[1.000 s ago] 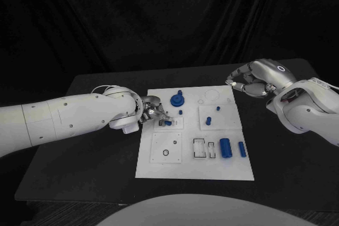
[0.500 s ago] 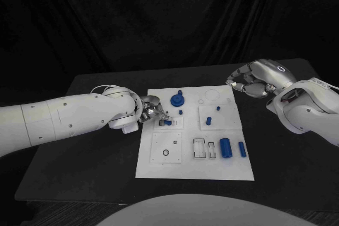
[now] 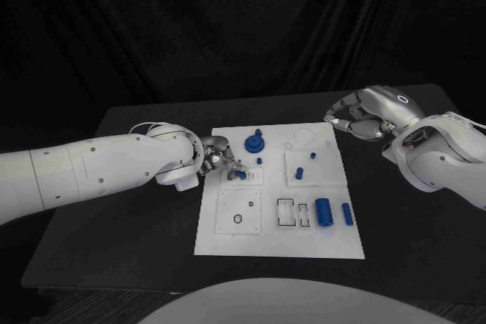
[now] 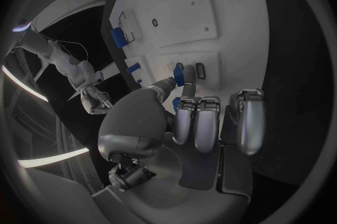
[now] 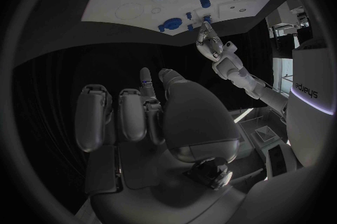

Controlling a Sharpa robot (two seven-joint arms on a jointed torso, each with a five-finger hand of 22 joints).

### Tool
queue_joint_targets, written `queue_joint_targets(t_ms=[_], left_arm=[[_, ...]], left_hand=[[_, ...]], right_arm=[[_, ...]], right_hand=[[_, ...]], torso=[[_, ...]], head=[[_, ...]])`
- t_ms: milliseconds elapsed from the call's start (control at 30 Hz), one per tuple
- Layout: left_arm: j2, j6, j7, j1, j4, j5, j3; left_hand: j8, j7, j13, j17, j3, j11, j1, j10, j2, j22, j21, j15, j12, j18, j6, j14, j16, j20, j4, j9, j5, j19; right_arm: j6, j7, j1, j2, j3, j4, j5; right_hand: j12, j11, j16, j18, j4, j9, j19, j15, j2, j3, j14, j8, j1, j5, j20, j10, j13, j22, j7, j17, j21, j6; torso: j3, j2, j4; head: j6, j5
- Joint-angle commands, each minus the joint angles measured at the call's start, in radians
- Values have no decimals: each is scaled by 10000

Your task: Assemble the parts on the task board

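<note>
The left hand (image 3: 215,159) pinches a small blue peg (image 4: 179,75) at its fingertips, directly over the task board (image 3: 273,232)'s twin slots (long axis roughly upright); the right hand (image 3: 355,117), fingers curled on nothing, hangs well apart.

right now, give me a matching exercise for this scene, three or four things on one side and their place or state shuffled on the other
Things:
1. left hand
2. right hand
3. large blue cylinder
4. task board

Places or states:
A. lies on the board's near right part
B. pinches a small blue part at the board's left edge
C. white, in the middle of the black table
D. fingers curled, holds nothing, off the board's far right corner

Pairs: 1-B, 2-D, 3-A, 4-C
</note>
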Motion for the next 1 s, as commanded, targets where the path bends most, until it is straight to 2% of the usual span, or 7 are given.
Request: queue_joint_targets(t_ms=[33, 300, 533, 667, 1000], left_arm=[[16, -36, 159, -18, 11, 20, 5], [36, 84, 153, -19, 6, 20, 5], [25, 114, 151, -19, 7, 20, 5], [20, 122, 152, -19, 8, 20, 5], [3, 107, 154, -19, 30, 20, 5]], left_hand=[[7, -34, 2633, 2635, 0, 37, 42, 1064, 44, 1780, -10, 28, 28, 105, 19, 1038, 27, -27, -35, 11, 20, -12], [-13, -30, 2633, 2635, -63, 36, 89, 1064, -26, 1778, -29, 21, 28, 109, 6, 1038, 27, -32, -87, 19, -122, -21], [-29, -30, 2633, 2635, -192, 35, 98, 1064, -110, 1784, -45, 19, 28, 111, 24, 1038, 27, -35, -108, 27, -418, -21], [-58, -14, 2633, 2635, -364, 47, -40, 1064, -132, 1783, -68, 26, 28, 115, 40, 1038, 27, -31, 14, 18, -674, -31], [-73, -7, 2633, 2635, -452, 53, -115, 1064, -128, 1791, -69, 31, 28, 113, 50, 1038, 27, -28, 88, 13, -751, -24]], right_arm=[[35, -225, -23, 0, 9, -3, -21], [70, -243, -26, 5, 9, -3, -21], [114, -266, -26, -6, 9, -1, -21], [130, -274, -27, 0, 9, -7, -21], [155, -289, -28, 12, 9, -21, -21]], right_hand=[[-67, 83, -59, 41, -9, 11, 304, 59, 4, 75, 376, -56, 131, 48, 72, 884, 2190, 1950, 20, -8, -40, 1], [-68, 84, -59, 41, -17, 13, 303, 60, 2, 82, 377, -58, 143, 63, 73, 882, 2185, 1949, 22, -8, -43, 1], [-70, 85, -63, 41, -27, 14, 304, 61, -3, 88, 376, -60, 155, 78, 74, 880, 2180, 1950, 23, -15, -42, 2], [-70, 85, -63, 41, -27, 14, 304, 61, -3, 88, 376, -60, 155, 78, 74, 880, 2180, 1950, 23, -15, -42, 2], [-70, 85, -63, 41, -27, 14, 304, 61, -3, 88, 376, -60, 155, 78, 74, 880, 2180, 1950, 23, -15, -42, 2]], torso=[[5, -2, -3], [1, 3, 7], [1, 3, -1], [0, 5, -1], [-1, 3, -2]], head=[[2, 13], [2, 15], [2, 27], [2, 25], [2, 35]])
